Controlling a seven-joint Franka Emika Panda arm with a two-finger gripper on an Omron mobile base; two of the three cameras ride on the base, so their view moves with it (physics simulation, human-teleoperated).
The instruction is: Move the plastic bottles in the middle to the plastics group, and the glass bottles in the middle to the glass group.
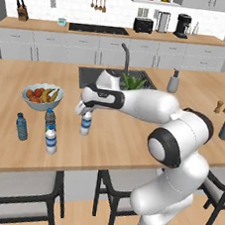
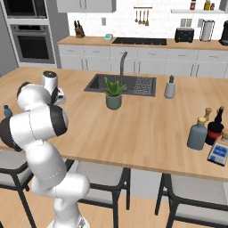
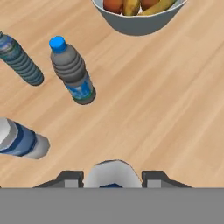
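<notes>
White, blue-labelled plastic bottle is held upright above the wooden desk, its cap between the fingers of the tool, which is closed around the bottle's top; in the hand view the white lower body shows between the two dark fingertips. To its left stand three small bottles close together: an all-blue bottle farthest left, a dark-bodied bottle with a blue cap and blue label behind, and a white bottle with a blue cap and blue label nearest the front edge. A bowl of fruit lies just beyond them. Far to the right, near the desk's edge, the large grey-blue glass bottle with a tan stopper stands beside a dark bottle, possibly touching it. A grey pump dispenser stands by the sink.
</notes>
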